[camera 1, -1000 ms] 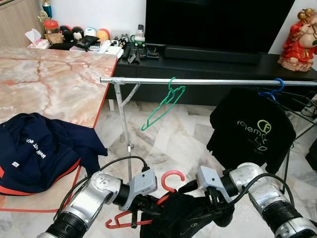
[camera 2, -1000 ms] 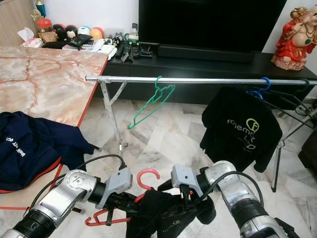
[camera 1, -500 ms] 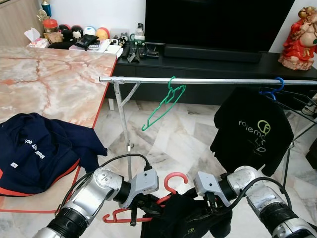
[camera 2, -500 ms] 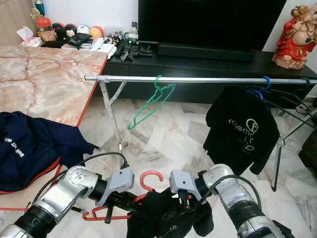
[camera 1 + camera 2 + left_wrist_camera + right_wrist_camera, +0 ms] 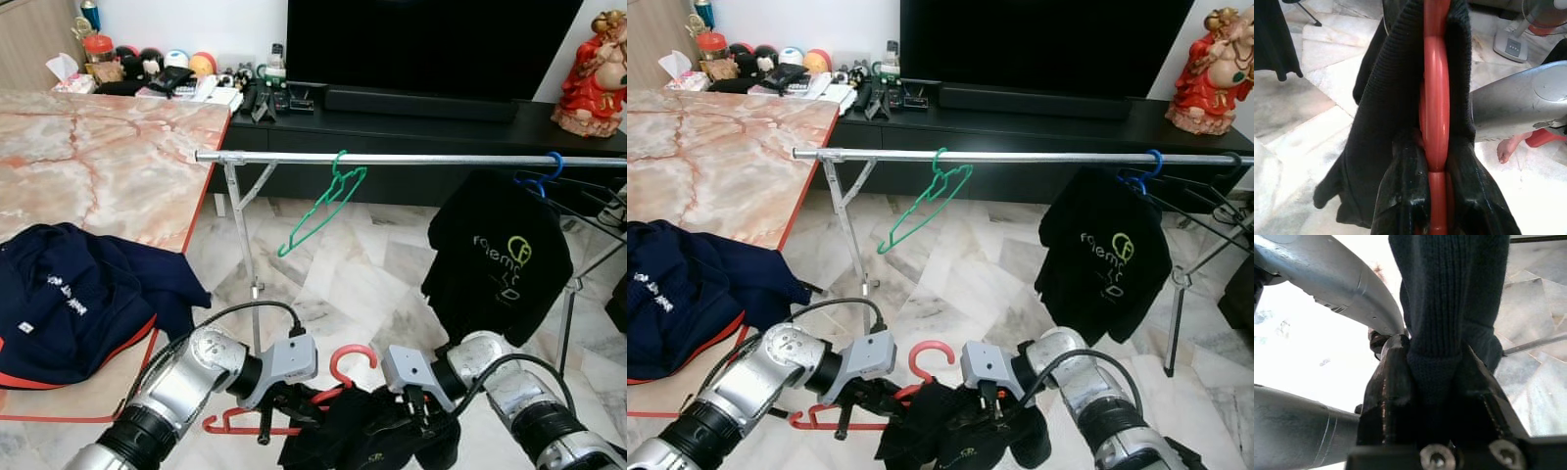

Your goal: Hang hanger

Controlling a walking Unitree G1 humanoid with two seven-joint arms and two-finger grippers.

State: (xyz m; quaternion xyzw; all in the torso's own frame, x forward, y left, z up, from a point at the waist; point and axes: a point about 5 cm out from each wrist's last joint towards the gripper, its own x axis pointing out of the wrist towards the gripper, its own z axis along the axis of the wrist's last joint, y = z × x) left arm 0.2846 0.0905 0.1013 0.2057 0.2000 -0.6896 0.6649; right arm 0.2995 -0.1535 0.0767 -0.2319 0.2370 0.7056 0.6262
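A red plastic hanger (image 5: 345,364) with a black garment (image 5: 367,443) draped on it is held low in front of me, well below the silver clothes rail (image 5: 411,159). My left gripper (image 5: 292,406) is shut on the red hanger (image 5: 1436,122), whose bar runs between its black fingers (image 5: 1400,196). My right gripper (image 5: 416,431) is shut on the black garment (image 5: 1449,308), a knitted fold pinched between its fingers (image 5: 1388,396). On the rail hang an empty green hanger (image 5: 323,208) and a black printed shirt (image 5: 495,257) on a blue hanger (image 5: 541,176).
A marble-topped table (image 5: 98,166) at the left carries a navy garment (image 5: 78,294). The rail's stand (image 5: 245,235) rises just behind my left arm. Behind the rail are a black TV console (image 5: 411,122) and a red figurine (image 5: 593,69). The floor is marble tile (image 5: 362,274).
The right gripper has sunk slightly and both grippers have drawn closer together with the hanger and garment. The camera has shifted a little, so the rail and shirt sit marginally differently.
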